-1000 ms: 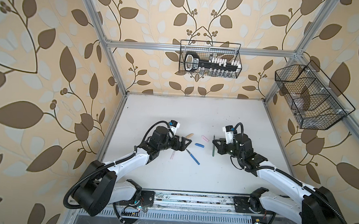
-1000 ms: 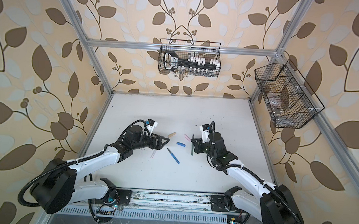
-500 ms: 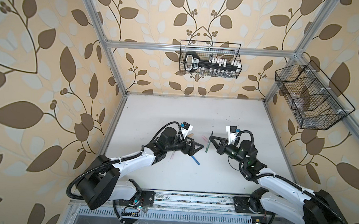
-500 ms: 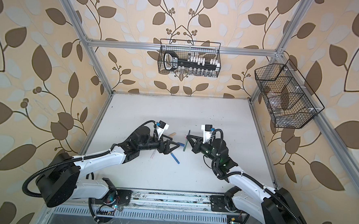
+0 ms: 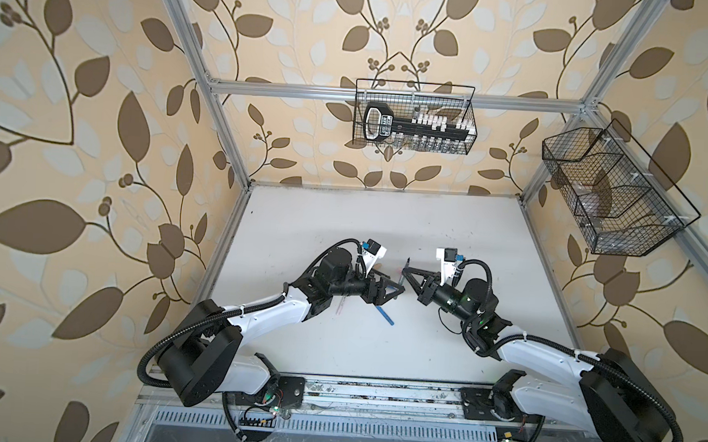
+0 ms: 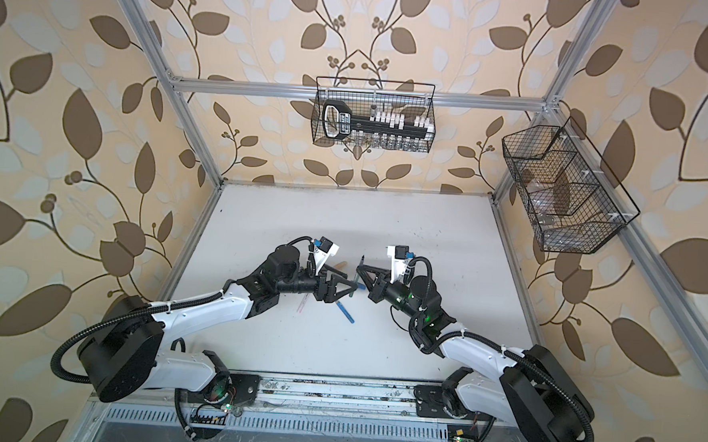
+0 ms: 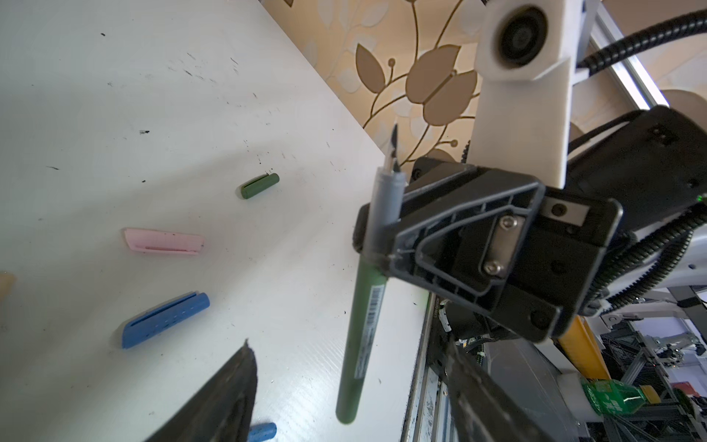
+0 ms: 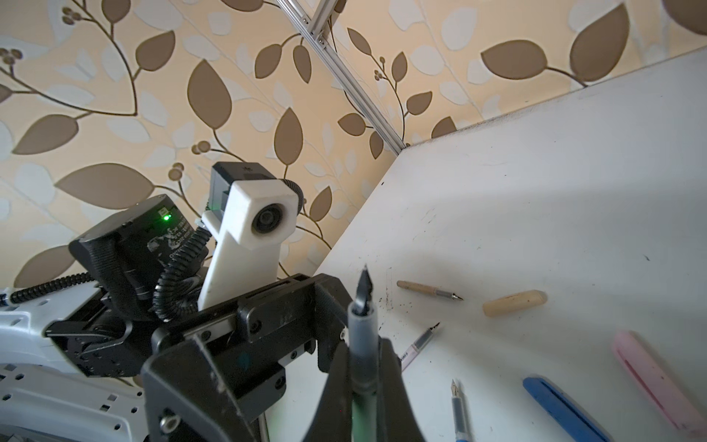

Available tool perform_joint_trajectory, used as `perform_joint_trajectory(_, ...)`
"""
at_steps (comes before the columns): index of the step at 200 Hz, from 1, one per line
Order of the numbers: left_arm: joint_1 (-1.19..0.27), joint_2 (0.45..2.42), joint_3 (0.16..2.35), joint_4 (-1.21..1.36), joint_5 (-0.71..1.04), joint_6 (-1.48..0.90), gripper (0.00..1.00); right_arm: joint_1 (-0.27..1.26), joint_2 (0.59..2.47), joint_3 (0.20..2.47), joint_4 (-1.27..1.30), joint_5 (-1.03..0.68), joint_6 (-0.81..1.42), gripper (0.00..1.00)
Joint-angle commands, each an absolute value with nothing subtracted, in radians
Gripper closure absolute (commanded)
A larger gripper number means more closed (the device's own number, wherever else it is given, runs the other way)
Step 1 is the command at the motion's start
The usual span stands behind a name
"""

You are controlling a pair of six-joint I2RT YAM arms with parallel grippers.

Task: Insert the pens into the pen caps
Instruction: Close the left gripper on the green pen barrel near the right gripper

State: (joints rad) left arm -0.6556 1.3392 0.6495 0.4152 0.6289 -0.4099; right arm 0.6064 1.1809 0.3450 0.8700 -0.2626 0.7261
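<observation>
**A:** What have the fingers got?

**B:** The right gripper point(image 8: 362, 367) is pinching the green pen point(image 7: 363, 306) on its grey neck. The pinch sits just short of the nib point(image 8: 365, 285), which pokes out past the fingertips. The green barrel hangs out the other side, and it looks lifted clear of the table point(image 7: 114, 95).

**A:** And the other one?

**B:** The left gripper point(image 5: 396, 291) is spread. Its fingers point(image 7: 225, 394) sit either side of the barrel's tail end and touch nothing.

**A:** How will the pen handle?

**B:** Light and stiff, I'd say, but thin and smooth. It could swivel in a pinch taken far from its middle. The nib looks like the delicate part, so keep the pads off it. I'd take hold mid-barrel, around the barcode label point(image 7: 369, 325), which leaves the neck free for a cap.

**A:** Where are the caps?

**B:** Out beyond the fingers, all lying flat on the table. The green cap point(image 7: 259, 186) is farthest from the left fingers. The pink cap point(image 7: 164, 241) and blue cap point(image 7: 166, 319) are nearer. The tan cap point(image 8: 514, 303) lies apart, just beside the tan pen point(image 8: 428, 290). The pink pen point(image 8: 419, 344) and blue pen point(image 8: 459, 413) lie uncapped, near the right fingers.
</observation>
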Motion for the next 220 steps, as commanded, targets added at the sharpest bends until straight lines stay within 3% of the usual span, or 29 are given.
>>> perform_joint_trajectory(1,-0.664,1.344,0.693,0.442,0.664,-0.407,0.25,0.618,1.19,0.347,0.977,-0.244,0.743,1.0)
perform_joint_trajectory(42,-0.664,1.351,0.703,0.433,0.669,-0.41,0.44,0.635,1.205,0.341,1.004,-0.236,0.747,1.0)
perform_joint_trajectory(131,-0.669,1.357,0.712,0.426,0.681,-0.412,0.43,0.67,1.236,0.328,1.086,-0.184,0.742,1.0)
perform_joint_trajectory(173,-0.669,1.357,0.719,0.408,0.686,-0.406,0.58,0.674,1.245,0.332,1.064,-0.183,0.729,1.0)
perform_joint_trajectory(220,-0.67,1.348,0.719,0.397,0.681,-0.399,0.63,0.682,1.245,0.315,1.087,-0.162,0.722,1.0)
